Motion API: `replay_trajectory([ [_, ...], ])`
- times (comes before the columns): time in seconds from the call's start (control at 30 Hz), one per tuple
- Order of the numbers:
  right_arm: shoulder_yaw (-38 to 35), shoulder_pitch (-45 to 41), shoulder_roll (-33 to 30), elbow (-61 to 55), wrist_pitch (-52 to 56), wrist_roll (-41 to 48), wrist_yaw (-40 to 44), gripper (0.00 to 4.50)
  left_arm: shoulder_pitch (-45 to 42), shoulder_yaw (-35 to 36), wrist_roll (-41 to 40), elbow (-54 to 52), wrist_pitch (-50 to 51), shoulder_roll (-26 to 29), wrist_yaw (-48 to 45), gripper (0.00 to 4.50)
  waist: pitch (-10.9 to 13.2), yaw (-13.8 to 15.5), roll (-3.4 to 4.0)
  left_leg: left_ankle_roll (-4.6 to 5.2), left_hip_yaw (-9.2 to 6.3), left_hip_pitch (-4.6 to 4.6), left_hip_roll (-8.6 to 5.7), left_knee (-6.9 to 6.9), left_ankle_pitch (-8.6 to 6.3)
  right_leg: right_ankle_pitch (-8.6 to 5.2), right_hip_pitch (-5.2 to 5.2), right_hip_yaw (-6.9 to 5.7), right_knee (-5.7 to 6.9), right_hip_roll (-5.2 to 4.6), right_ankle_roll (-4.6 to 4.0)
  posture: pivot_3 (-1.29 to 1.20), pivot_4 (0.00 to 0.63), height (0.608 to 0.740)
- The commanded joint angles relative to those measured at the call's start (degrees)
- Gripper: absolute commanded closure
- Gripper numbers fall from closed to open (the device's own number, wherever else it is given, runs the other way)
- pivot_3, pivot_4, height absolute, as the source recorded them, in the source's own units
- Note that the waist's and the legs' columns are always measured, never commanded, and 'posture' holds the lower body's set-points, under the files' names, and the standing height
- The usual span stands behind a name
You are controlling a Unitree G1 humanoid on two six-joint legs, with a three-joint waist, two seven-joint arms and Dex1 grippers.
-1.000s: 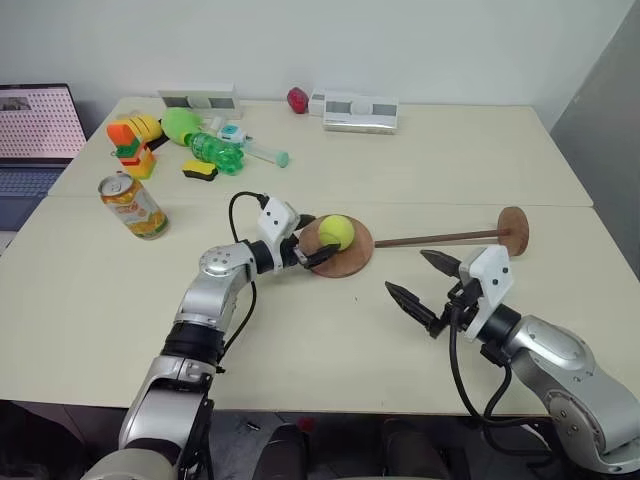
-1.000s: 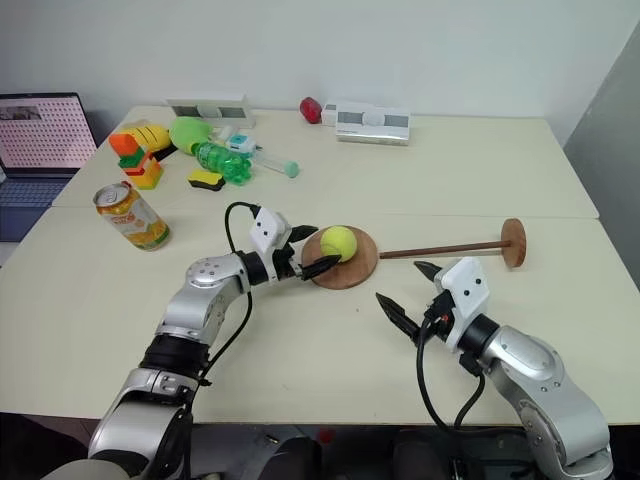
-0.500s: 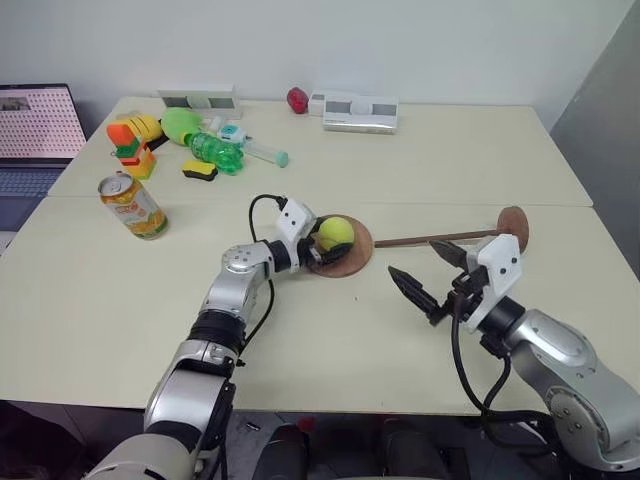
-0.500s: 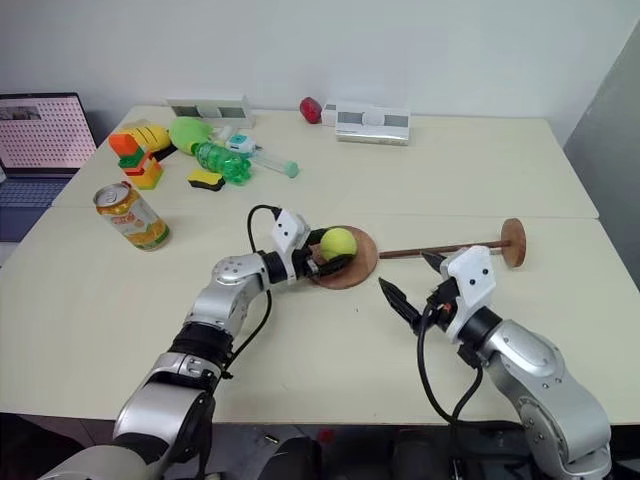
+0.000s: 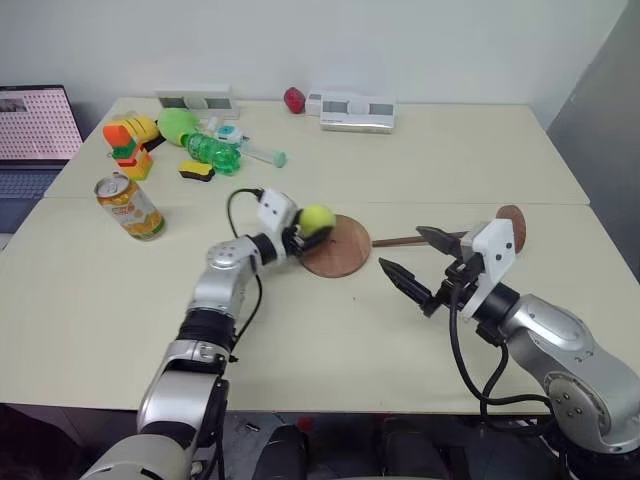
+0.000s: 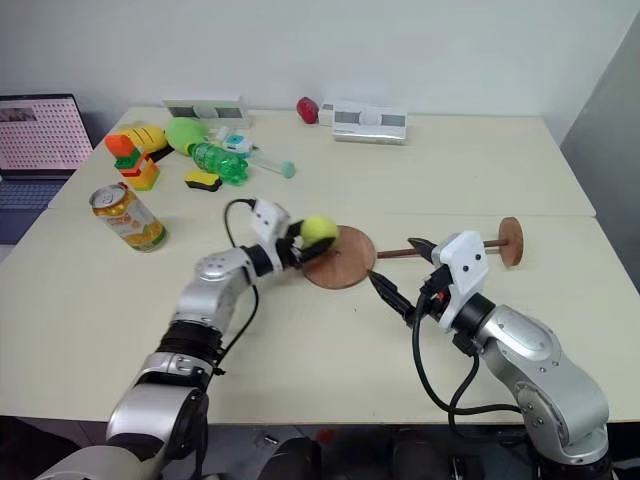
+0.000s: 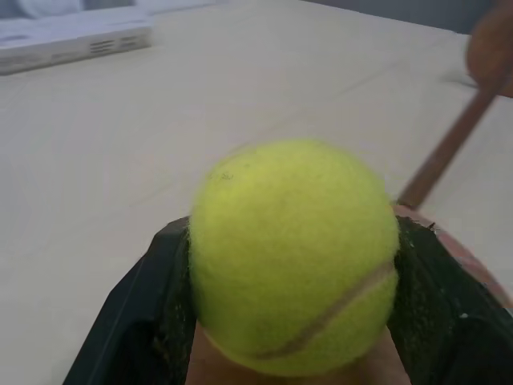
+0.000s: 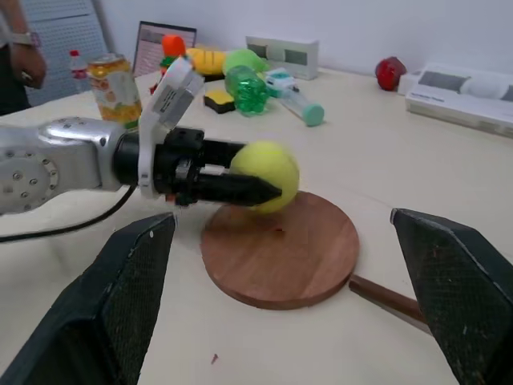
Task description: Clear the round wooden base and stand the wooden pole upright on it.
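Observation:
A yellow-green tennis ball (image 5: 317,217) hangs just above the left rim of the round wooden base (image 5: 338,250), with my left gripper (image 5: 311,226) shut on it. In the left wrist view the ball (image 7: 292,257) sits between the black fingers (image 7: 136,321). The wooden pole (image 5: 397,240) lies flat on the table to the right of the base, its end disc (image 5: 512,218) at the far right. My right gripper (image 5: 402,250) stands open close to the pole's near end, nothing in it. The right wrist view shows the base (image 8: 280,249) bare, with the ball (image 8: 267,175) at its far edge.
A soda can (image 5: 130,205) stands at the left. Behind it lie a green bottle (image 5: 212,152), a yellow-orange toy (image 5: 130,140) and a yellow sponge (image 5: 197,170). A laptop (image 5: 35,130) sits at the far left, and a white device (image 5: 355,108) and a red object (image 5: 294,99) at the back.
My left gripper closed on the tennis ball and lifted it off the base, drawing it toward the left rim. The right gripper rose a little toward the pole, still open.

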Motion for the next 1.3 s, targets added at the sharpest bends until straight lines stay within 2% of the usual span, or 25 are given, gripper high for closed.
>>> replay_trajectory([
  [0.03,1.3,-3.7,-1.2,0.6,-0.4,2.2,3.9,0.0,-0.9,7.2,0.1,-1.0,0.1,2.9,11.9,1.7,0.0,-0.3,0.0,0.0,-0.01,0.04,0.01,0.0,0.0,0.0,0.0,0.0,0.02,0.0,0.0,0.0,0.15,0.74],
  [0.2,3.5,-10.2,-1.1,6.0,-0.8,3.2,8.5,0.0,-1.6,11.4,1.8,4.6,-1.2,3.5,23.9,1.7,0.0,-0.2,-0.04,0.0,-0.02,0.03,-0.04,0.1,0.0,0.0,0.03,-0.02,0.06,-0.04,0.0,0.0,0.15,0.74],
  [0.47,4.9,-15.8,-0.8,11.3,-1.5,3.0,11.9,0.0,-2.5,11.8,3.0,9.7,-2.7,2.9,30.1,1.7,-0.1,0.0,-0.13,-0.18,-0.07,-0.05,-0.05,0.14,0.1,0.0,-0.01,-0.09,0.08,-0.07,0.0,0.0,0.15,0.74],
  [0.6,4.6,-15.8,-0.9,11.3,-1.0,3.1,11.6,0.0,-2.7,12.2,2.1,11.8,-3.6,3.0,30.1,1.7,-0.1,-0.1,-0.13,-0.18,-0.06,-0.05,-0.04,0.13,0.1,0.0,-0.04,-0.09,0.12,-0.06,0.0,0.0,0.15,0.74],
  [0.63,4.4,-15.6,-1.0,11.1,-0.8,3.3,11.5,0.0,-2.7,12.2,2.1,12.3,-3.8,3.1,30.1,1.05,-0.1,-0.2,-0.13,-0.18,-0.06,-0.05,-0.04,0.13,0.1,0.0,-0.04,-0.08,0.12,-0.07,0.0,0.0,0.15,0.74],
  [0.77,4.2,-13.5,-1.1,8.9,-0.1,3.6,10.2,0.0,-2.9,12.3,1.8,13.1,-4.4,3.3,29.8,0.21,-0.1,-0.3,-0.14,-0.19,-0.06,-0.05,-0.04,0.14,0.11,0.0,-0.04,-0.09,0.13,-0.07,0.0,0.0,0.15,0.74],
  [0.83,4.1,-12.7,-0.9,8.1,0.1,3.7,9.5,0.0,-2.8,12.4,1.5,12.1,-4.4,3.3,29.1,0.01,-0.1,-0.3,-0.14,-0.19,-0.06,-0.05,-0.03,0.13,0.11,0.0,-0.04,-0.08,0.14,-0.07,0.0,0.0,0.15,0.74],
  [1.13,5.0,-9.9,0.3,6.6,-0.6,3.3,7.6,0.0,2.6,13.4,-1.9,-3.0,-1.6,3.2,26.7,0.01,-0.1,-0.3,-0.15,-0.21,-0.04,-0.05,-0.01,0.17,0.12,0.0,-0.05,-0.03,0.2,-0.07,0.0,0.0,0.15,0.74],
  [1.23,5.6,-8.0,1.1,6.8,-1.6,1.7,6.4,0.0,5.1,14.3,-2.2,-12.9,2.3,4.4,28.4,0.01,-0.1,-0.3,-0.16,-0.21,-0.04,-0.02,0.0,0.18,0.12,0.0,-0.05,-0.03,0.25,-0.05,0.0,0.0,0.15,0.74],
  [1.3,4.5,-5.2,1.5,6.1,-0.9,1.0,3.9,0.0,8.3,12.7,-3.2,-22.0,6.0,5.3,25.7,0.01,-0.1,-0.4,-0.22,-0.21,-0.06,-0.02,0.02,0.18,0.12,0.0,-0.05,-0.02,0.26,-0.04,0.0,0.0,0.15,0.74],
])
